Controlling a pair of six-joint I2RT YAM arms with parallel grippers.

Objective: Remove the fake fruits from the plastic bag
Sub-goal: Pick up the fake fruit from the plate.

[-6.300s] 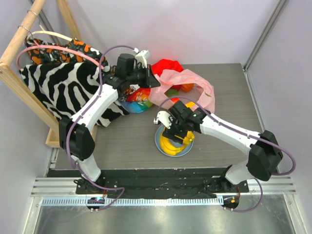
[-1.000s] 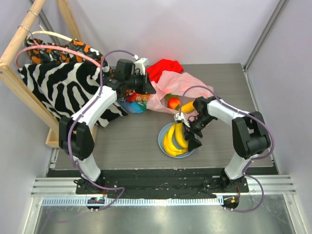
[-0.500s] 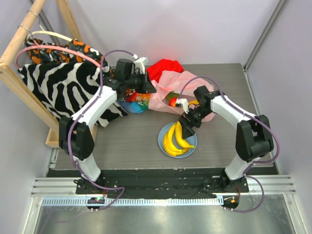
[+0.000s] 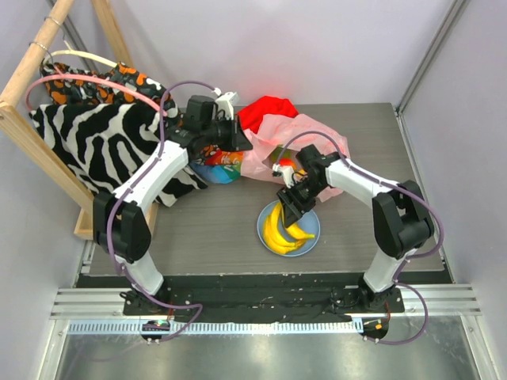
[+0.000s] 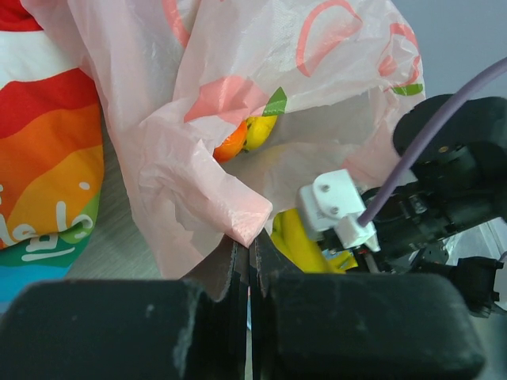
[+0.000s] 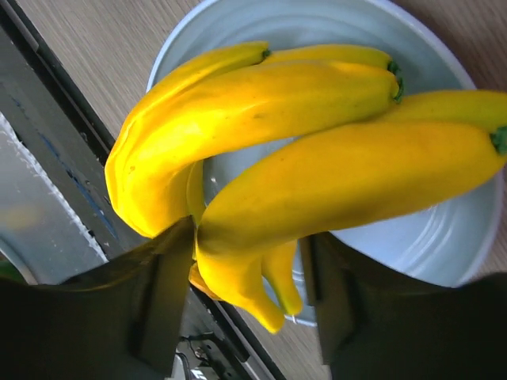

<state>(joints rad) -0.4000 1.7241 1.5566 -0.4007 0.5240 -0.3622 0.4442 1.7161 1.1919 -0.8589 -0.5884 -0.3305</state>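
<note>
Fingers [image 6: 162,305] of the right gripper [image 6: 252,234] straddle one end of the banana bunch [image 6: 277,150], which rests on the light-blue plate [image 6: 412,237]. Whether they press it or stand free, I cannot tell. The left gripper [image 5: 249,253] is clenched on a fold of the plastic bag [image 5: 182,158], with an orange fruit [image 5: 231,146] inside the bag just beyond its tips.

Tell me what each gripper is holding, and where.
Left gripper pinches the plastic bag by a fold of its rim. Right gripper straddles the banana bunch near its stem end; whether it grips cannot be told.
</note>
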